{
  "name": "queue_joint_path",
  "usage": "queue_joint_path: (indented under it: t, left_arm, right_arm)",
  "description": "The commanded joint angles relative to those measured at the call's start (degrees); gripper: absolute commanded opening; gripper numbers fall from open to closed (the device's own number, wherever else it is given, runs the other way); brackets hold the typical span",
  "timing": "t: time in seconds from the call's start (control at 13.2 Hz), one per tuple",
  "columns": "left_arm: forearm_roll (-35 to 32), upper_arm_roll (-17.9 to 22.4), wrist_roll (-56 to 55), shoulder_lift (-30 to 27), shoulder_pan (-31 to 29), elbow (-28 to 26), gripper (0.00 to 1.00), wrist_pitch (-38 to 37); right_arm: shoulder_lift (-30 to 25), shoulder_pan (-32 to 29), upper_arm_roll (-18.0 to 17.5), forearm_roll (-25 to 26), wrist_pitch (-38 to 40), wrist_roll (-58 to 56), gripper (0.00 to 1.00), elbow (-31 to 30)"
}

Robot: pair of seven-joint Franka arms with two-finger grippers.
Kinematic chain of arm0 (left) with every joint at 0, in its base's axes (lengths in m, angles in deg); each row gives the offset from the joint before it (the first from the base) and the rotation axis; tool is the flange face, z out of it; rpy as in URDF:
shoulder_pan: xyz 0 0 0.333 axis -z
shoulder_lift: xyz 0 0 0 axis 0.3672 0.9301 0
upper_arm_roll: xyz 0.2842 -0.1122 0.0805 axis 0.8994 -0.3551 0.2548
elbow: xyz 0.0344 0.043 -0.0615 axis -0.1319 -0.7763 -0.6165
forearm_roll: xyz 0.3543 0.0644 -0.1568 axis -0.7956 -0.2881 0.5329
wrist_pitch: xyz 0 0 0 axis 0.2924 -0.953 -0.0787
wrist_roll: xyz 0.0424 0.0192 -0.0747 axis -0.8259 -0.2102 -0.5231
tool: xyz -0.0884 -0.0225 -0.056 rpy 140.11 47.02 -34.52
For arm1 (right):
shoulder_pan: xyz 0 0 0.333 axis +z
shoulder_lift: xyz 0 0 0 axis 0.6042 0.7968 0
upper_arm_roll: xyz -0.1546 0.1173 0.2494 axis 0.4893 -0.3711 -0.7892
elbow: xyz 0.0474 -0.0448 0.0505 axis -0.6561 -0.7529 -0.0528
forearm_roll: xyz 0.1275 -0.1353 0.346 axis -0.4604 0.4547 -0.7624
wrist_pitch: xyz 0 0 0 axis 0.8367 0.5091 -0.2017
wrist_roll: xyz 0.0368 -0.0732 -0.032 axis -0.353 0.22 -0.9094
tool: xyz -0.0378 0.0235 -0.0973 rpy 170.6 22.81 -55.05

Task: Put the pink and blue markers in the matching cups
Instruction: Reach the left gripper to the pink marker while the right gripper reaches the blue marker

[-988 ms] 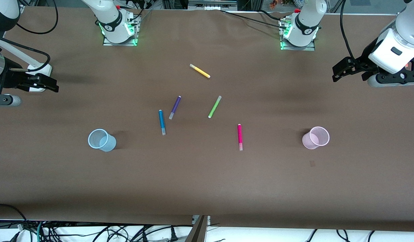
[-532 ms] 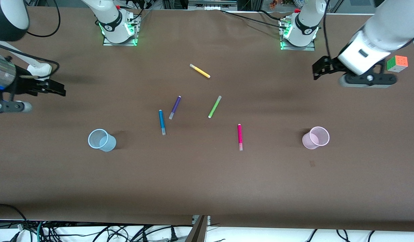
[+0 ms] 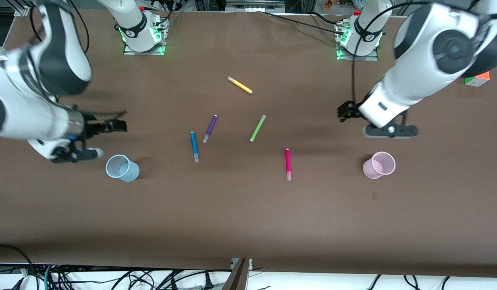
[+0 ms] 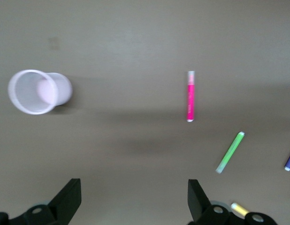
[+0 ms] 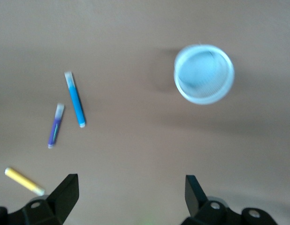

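Observation:
The pink marker [image 3: 288, 164] and the blue marker [image 3: 194, 146] lie flat on the brown table. The light blue cup [image 3: 121, 167] stands toward the right arm's end and the light pink cup [image 3: 379, 165] toward the left arm's end. My right gripper [image 3: 113, 125] is open and empty over bare table close to the blue cup. Its wrist view shows the blue cup [image 5: 203, 73] and the blue marker [image 5: 75, 99]. My left gripper [image 3: 345, 112] is open and empty over bare table near the pink cup. Its wrist view shows the pink cup [image 4: 39, 91] and the pink marker [image 4: 190, 96].
A purple pen [image 3: 210, 128] lies beside the blue marker. A green pen [image 3: 257, 127] lies mid-table, and a yellow pen [image 3: 240, 85] lies farther from the front camera. A colour cube [image 3: 477, 79] shows partly past the left arm at that end.
Both arms have swung in from the table's ends toward the middle, each gripper now close to its cup. The markers, pens and cups have not moved.

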Motion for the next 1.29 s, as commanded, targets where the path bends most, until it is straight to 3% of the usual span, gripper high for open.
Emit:
queue_joint_path:
  t: [0.0, 0.15, 0.53, 0.91, 1.22]
  left_arm:
    - [-2.74, -0.02, -4.59, 4.93, 3.32, 0.12, 1.0, 4.98]
    - [-7.13, -0.02, -9.68, 8.79, 5.87, 0.21, 1.0, 8.05]
    - [-7.33, -0.02, -12.33, 18.11, 7.2, 0.29, 1.0, 16.93]
    - [-8.11, 0.77, -16.29, 25.24, 10.36, 0.38, 1.0, 26.51]
    - [-17.07, 0.77, -19.01, 29.46, 10.89, 1.08, 1.0, 29.59]
  right_arm:
    - [5.18, 4.11, 0.21, -0.93, -7.07, 0.29, 1.0, 0.2]
    - [8.43, 6.31, 0.21, -0.93, -12.18, 0.47, 1.0, 0.12]
    - [13.72, 10.88, 0.29, -0.31, -22.81, 0.56, 1.0, -1.55]
    - [16.18, 14.31, 0.56, 0.04, -36.77, 0.64, 1.0, -8.04]
    - [17.15, 15.9, 0.82, 0.21, -43.48, 0.64, 1.0, -11.4]
